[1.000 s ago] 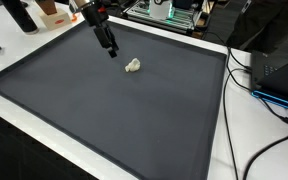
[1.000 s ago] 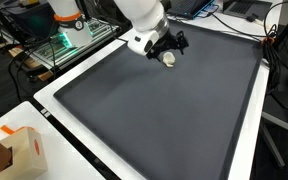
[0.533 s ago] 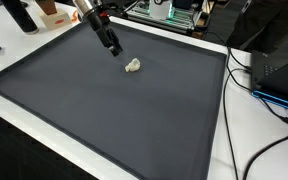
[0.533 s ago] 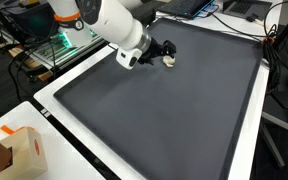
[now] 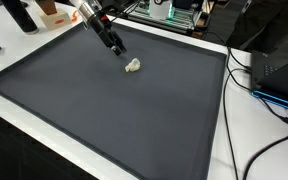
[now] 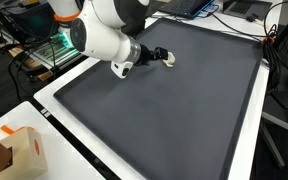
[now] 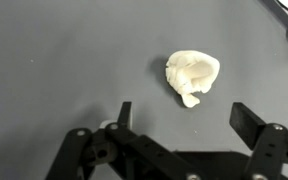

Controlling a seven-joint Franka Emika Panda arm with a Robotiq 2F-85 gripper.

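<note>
A small crumpled white lump (image 7: 192, 75) lies on the dark grey mat. It also shows in both exterior views (image 5: 133, 66) (image 6: 169, 62). My gripper (image 7: 184, 115) is open and empty, its two black fingers spread just short of the lump, not touching it. In an exterior view the gripper (image 5: 118, 48) hangs low over the mat just beside the lump, at the far part of the mat. In an exterior view the gripper (image 6: 156, 54) sits right next to the lump, with the white arm reaching in from the left.
The dark mat (image 5: 104, 110) covers a white table (image 6: 246, 150). Black cables (image 5: 246, 75) run along one edge. Electronics and racks (image 5: 169, 12) stand behind the mat. A cardboard box (image 6: 19, 150) sits at the near corner.
The arm has swung and tilted lower toward the mat, and the gripper has shifted slightly closer to the lump. The lump has not moved.
</note>
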